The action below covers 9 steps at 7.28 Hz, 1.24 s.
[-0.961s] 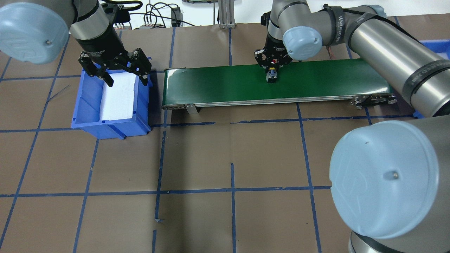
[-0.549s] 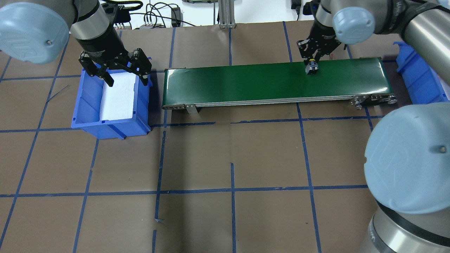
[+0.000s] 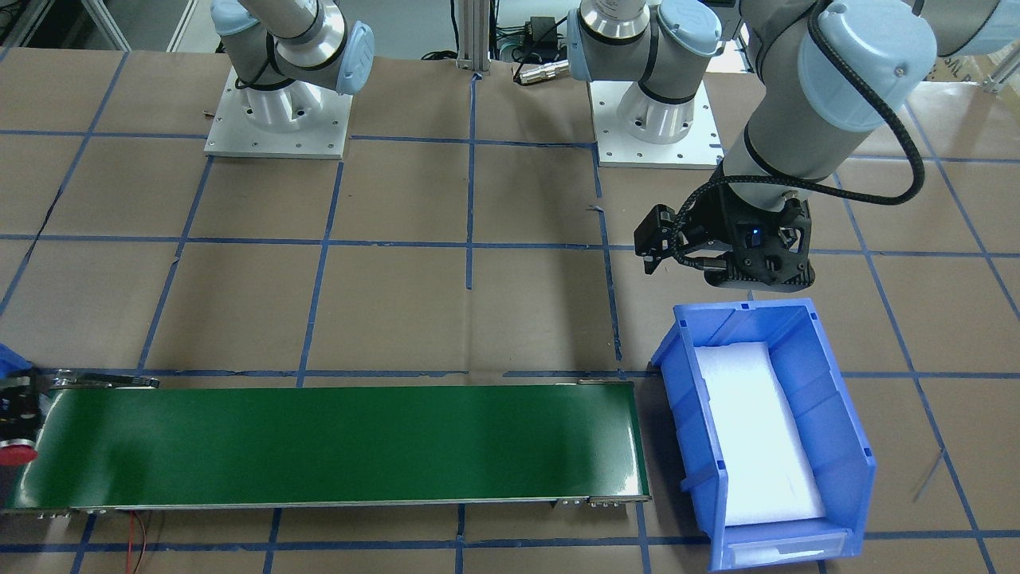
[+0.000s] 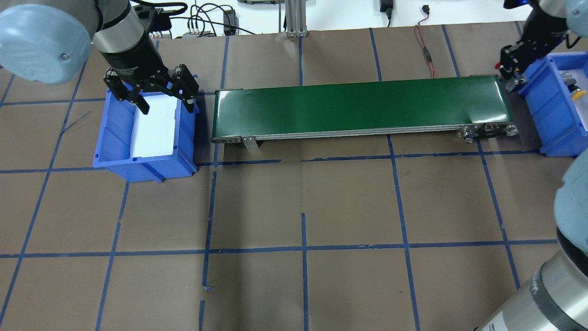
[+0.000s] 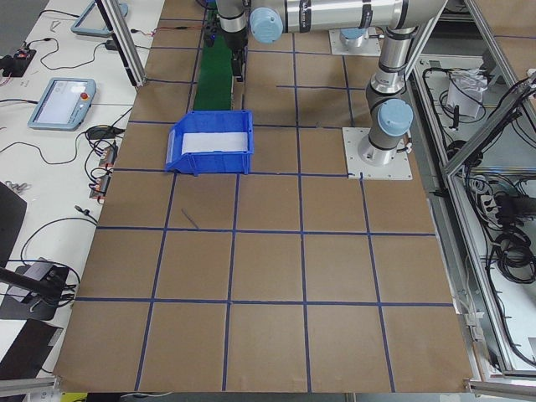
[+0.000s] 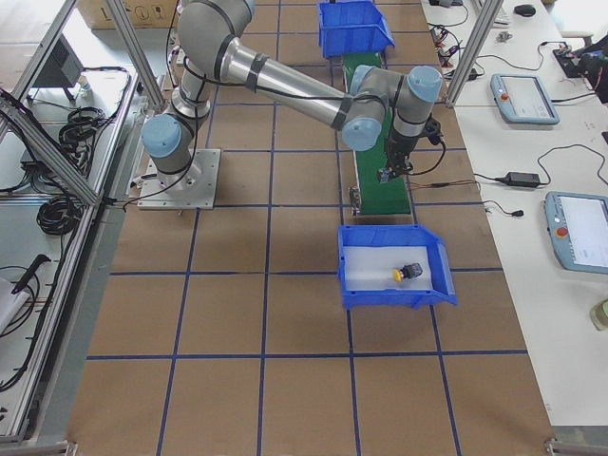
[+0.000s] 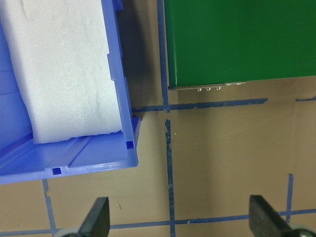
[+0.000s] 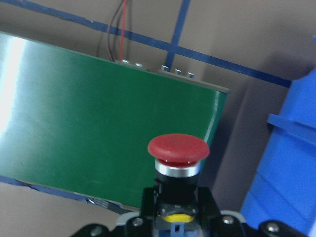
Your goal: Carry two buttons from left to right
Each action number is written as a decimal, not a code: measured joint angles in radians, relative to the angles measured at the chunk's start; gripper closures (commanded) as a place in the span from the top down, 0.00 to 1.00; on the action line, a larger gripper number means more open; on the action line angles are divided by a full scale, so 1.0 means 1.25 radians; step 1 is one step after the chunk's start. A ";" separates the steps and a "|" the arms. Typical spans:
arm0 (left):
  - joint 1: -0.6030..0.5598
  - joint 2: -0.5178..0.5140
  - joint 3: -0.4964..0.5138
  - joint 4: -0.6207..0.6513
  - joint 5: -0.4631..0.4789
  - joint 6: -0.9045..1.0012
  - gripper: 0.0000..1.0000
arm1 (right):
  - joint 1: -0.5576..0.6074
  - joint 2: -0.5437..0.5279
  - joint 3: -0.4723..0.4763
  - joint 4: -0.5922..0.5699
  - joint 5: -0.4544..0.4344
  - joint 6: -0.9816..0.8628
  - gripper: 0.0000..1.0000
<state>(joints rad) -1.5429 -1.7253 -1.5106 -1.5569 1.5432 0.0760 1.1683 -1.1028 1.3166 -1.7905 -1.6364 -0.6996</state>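
My right gripper [image 4: 511, 77] is shut on the red button [image 8: 178, 148], whose cap points away from the wrist. It hangs over the right end of the green conveyor belt [image 4: 358, 108], just beside the right blue bin [image 4: 546, 108]. The red cap [image 3: 16, 456] also shows at the front-facing view's left edge. The yellow button [image 4: 574, 90] lies on its side inside that bin [image 6: 389, 296] on white foam. My left gripper [image 4: 158, 94] is open and empty, hovering over the far end of the left blue bin [image 4: 115, 138].
The left bin [image 3: 845, 414] holds only a white foam pad [image 4: 154, 126]. The belt [image 3: 319, 446] carries nothing. Brown table paper with blue tape lines [image 4: 303, 250] spreads in front. Cables [image 4: 425, 43] lie behind the belt's right end.
My right gripper has carried the red button from the middle of the belt rightward to its right end, next to the right bin. The left gripper has stayed put.
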 measured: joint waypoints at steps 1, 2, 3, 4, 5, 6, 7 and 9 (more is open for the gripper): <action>0.000 0.000 0.000 0.000 0.000 0.000 1.00 | -0.040 -0.016 -0.005 0.030 -0.010 -0.036 0.07; 0.000 0.001 -0.001 -0.003 0.003 0.000 1.00 | -0.080 -0.026 -0.013 0.058 -0.014 -0.076 0.07; 0.000 0.003 -0.003 -0.007 0.006 0.000 1.00 | -0.123 -0.030 -0.022 0.074 -0.014 -0.125 0.07; 0.004 0.004 -0.007 -0.005 0.009 0.001 1.00 | -0.165 -0.028 -0.031 0.081 -0.011 -0.168 0.07; 0.011 0.003 -0.010 0.002 0.011 0.002 1.00 | -0.193 -0.019 -0.045 0.083 -0.008 -0.199 0.07; 0.015 0.002 -0.011 0.009 0.013 0.004 1.00 | -0.205 -0.001 -0.058 0.081 -0.007 -0.214 0.07; 0.015 0.002 -0.011 0.014 0.014 0.006 1.00 | -0.210 0.025 -0.066 0.069 -0.006 -0.220 0.07; 0.015 0.011 -0.011 0.020 0.014 0.007 1.00 | -0.211 0.074 -0.080 0.029 -0.004 -0.223 0.07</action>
<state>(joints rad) -1.5242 -1.7115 -1.5238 -1.5322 1.5608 0.0852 0.9040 -1.0102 1.2168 -1.7536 -1.6413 -0.9782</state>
